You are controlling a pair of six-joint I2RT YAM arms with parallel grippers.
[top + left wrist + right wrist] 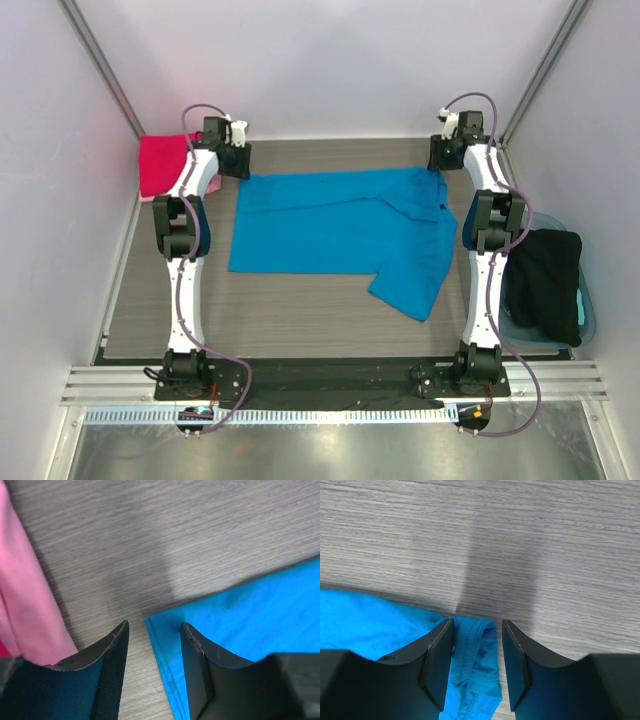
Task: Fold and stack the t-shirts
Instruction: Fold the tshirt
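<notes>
- Top: grey wood-grain table [300, 310]; blue t-shirt [330, 225] flat at centre, red t-shirt [160, 165] at 10 o'clock.
- Left wrist: my left gripper [152, 625] stands parted, straddling the blue corner, nothing pinched; placed for a fold grab.
- Right wrist: my right gripper [477, 622] parted over a stitched edge, unpinched.

1. The left arm [185, 295] has slim white links joined by chunky black joint housings, on a black base [187, 368].
2. The right arm [484, 290] is built the same: white links, black joints, black base.
3. A thin purple-grey cable [247, 382] loops out at each base, and another arches over each wrist.
4. A small white block [238, 130] tops each wrist.
5. The left gripper [152, 667] has two matte black, wedge-shaped fingers [112, 675], one with a finely textured inner face.
6. The right gripper [476, 665] matches it, with pale worn edges.
</notes>
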